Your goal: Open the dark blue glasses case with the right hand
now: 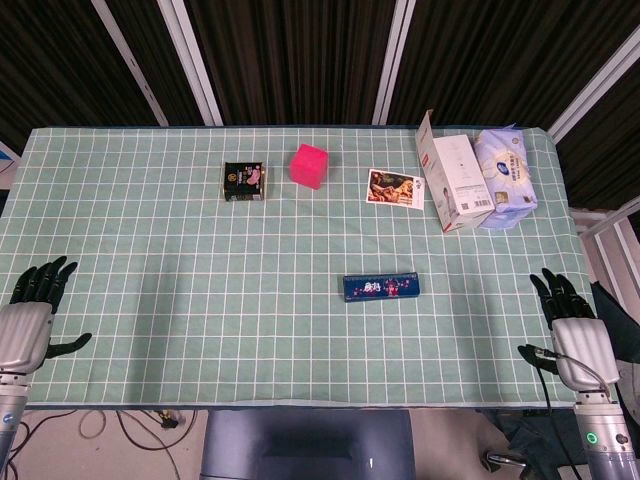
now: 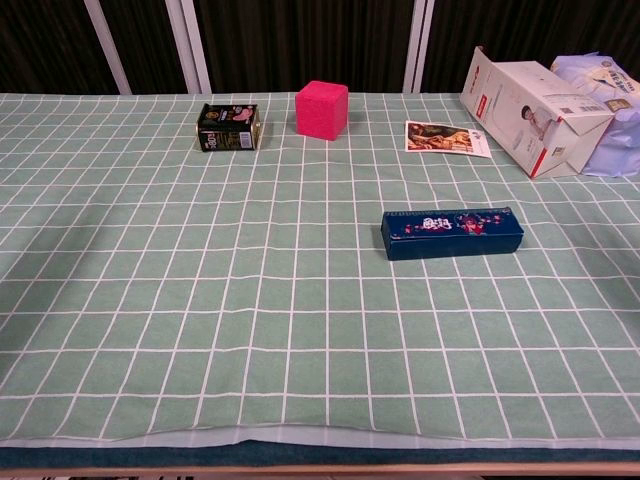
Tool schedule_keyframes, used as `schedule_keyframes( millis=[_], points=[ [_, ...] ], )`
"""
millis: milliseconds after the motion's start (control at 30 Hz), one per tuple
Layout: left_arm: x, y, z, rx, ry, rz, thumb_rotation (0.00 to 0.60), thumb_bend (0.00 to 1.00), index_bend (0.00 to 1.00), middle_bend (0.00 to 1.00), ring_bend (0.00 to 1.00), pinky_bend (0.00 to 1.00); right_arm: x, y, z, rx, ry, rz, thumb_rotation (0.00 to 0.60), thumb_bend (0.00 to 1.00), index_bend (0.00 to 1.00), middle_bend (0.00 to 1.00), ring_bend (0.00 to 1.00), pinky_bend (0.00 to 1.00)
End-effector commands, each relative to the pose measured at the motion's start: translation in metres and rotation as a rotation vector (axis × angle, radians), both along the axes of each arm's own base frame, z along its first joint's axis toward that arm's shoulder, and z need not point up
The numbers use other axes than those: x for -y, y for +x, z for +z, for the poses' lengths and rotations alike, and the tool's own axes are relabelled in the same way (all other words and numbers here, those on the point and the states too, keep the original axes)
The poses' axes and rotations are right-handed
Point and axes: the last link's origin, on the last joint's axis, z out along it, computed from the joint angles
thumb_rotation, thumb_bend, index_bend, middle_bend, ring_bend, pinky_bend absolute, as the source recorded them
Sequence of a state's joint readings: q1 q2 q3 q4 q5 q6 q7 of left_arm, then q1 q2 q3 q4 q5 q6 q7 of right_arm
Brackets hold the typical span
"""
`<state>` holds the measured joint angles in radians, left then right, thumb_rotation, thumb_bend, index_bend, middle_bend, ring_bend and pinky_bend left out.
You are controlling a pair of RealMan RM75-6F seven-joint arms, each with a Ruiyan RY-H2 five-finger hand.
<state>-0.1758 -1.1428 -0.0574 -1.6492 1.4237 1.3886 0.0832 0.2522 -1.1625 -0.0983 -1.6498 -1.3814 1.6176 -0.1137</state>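
The case (image 1: 381, 287) lies on the table (image 1: 150, 300), right of centre, towards the front. Behind it, along the back, stand a tin (image 1: 243, 181) on the left, then a cube (image 1: 309, 165), a card (image 1: 394, 189), a box (image 1: 452, 182) and a pack (image 1: 507, 178) touching the box's right side.

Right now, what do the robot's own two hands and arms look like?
Both look alike in the head view: the left hand and right hand have slim black fingers on a silver-grey, boxy palm and wrist casing. The right arm below it is grey, with a small green ring light and a thin cable beside the wrist. The chest view shows neither.
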Motion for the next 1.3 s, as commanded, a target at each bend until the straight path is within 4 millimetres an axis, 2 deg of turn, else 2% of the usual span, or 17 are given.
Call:
schedule_keyframes(
  millis=[33,467,633,733,867,1000,1300],
  points=[
    [0.000,0.000,-0.001,0.000,-0.004,-0.001,0.600,0.00,0.00,0.00,0.00,0.00,0.000,-0.001,0.000,0.000,-0.002,-0.005,0.600,0.04,0.00,0.00,0.00,0.23],
    [-0.002,-0.001,0.001,0.009,-0.002,-0.001,0.600,0.00,0.00,0.00,0.00,0.00,0.005,0.004,-0.008,0.004,0.027,-0.033,0.600,0.04,0.00,0.00,0.00,0.23],
    [-0.003,-0.002,0.003,0.023,-0.006,0.003,0.600,0.00,0.00,0.00,0.00,0.00,0.016,0.012,-0.013,0.003,0.046,-0.049,0.600,0.04,0.00,0.00,0.00,0.23],
    [-0.004,-0.001,0.005,0.030,-0.002,-0.004,0.600,0.00,0.00,0.00,0.00,0.00,0.032,0.026,-0.019,0.009,0.058,-0.039,0.600,0.05,0.00,0.00,0.00,0.23],
    [-0.004,-0.003,0.007,0.052,-0.001,0.011,0.600,0.00,0.00,0.00,0.00,0.00,0.057,0.060,-0.034,0.005,0.105,0.016,0.600,0.10,0.00,0.00,0.00,0.23],
    [-0.005,-0.003,0.004,0.058,-0.022,0.020,0.600,0.00,0.00,0.00,0.00,0.00,0.083,0.097,-0.059,-0.041,0.213,0.041,0.600,0.13,0.00,0.00,0.00,0.23],
    [-0.007,-0.002,0.002,0.082,-0.047,0.038,0.600,0.00,0.00,0.00,0.00,0.00,0.122,0.151,-0.105,-0.066,0.336,0.038,0.600,0.15,0.00,0.00,0.00,0.23]
  ],
)
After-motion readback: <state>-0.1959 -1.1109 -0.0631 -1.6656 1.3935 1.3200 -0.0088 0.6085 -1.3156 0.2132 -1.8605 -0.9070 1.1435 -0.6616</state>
